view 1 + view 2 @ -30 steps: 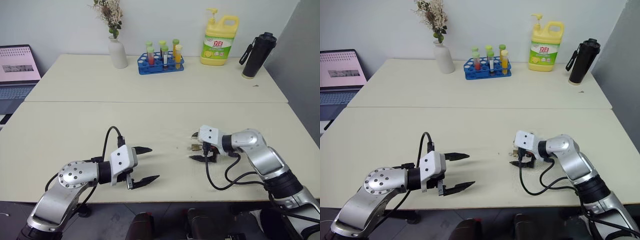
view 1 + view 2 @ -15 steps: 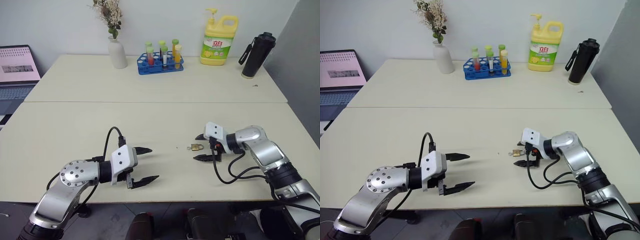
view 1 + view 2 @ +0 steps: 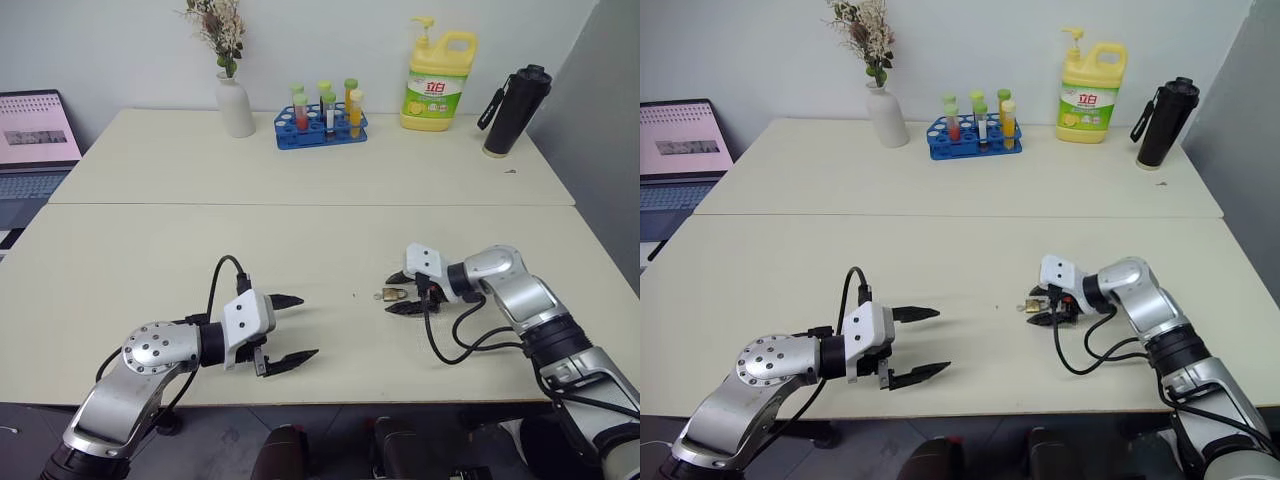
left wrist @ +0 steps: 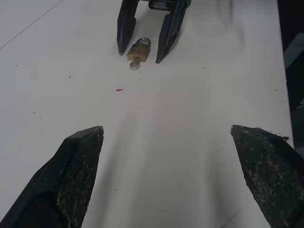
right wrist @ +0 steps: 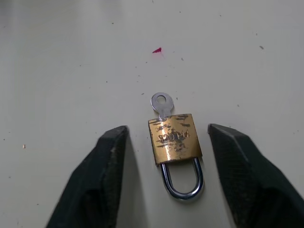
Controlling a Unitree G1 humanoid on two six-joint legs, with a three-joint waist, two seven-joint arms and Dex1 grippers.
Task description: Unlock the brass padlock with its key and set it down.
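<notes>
The scuffed brass padlock point(image 5: 175, 138), key point(image 5: 162, 104) inserted, lay flat between my right gripper's point(image 5: 169, 156) parted fingers, untouched; my left gripper point(image 3: 290, 329) gaped wide, empty.

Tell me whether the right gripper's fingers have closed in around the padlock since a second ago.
Yes. The right gripper has narrowed toward the brass padlock, not yet touching it.

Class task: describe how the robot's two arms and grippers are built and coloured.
Both arms have shiny silver-grey metal shells with black joints. The left gripper and right gripper each have a white block body carrying two black pointed fingers. Loose black cables loop from each wrist. The left arm's elbow shows a round silver disc with small holes.
</notes>
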